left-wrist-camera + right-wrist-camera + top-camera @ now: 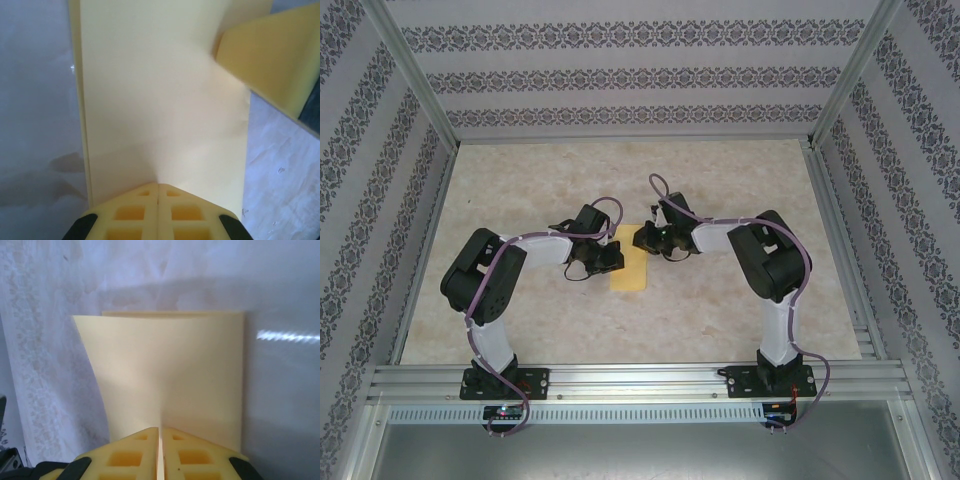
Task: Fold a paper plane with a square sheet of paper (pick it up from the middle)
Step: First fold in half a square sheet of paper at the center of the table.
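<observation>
The square sheet of paper (629,272) lies mid-table as a narrow yellow folded strip between my two grippers. My left gripper (612,258) sits at its left edge. In the left wrist view that gripper (158,186) is shut, with its tips down on the flat paper (160,100) and nothing in the seam. My right gripper's yellow finger shows at the upper right. My right gripper (642,238) is at the strip's far end. In the right wrist view it (160,429) is nearly shut around a thin paper edge, and the sheet (175,365) curls up on its left side. The paper plane is not finished yet.
The beige marbled tabletop (720,320) is bounded by aluminium rails, one along the front (640,382) and one on the right (845,260). Patterned walls (620,70) enclose the back and sides. Both arm bases are bolted to the near rail.
</observation>
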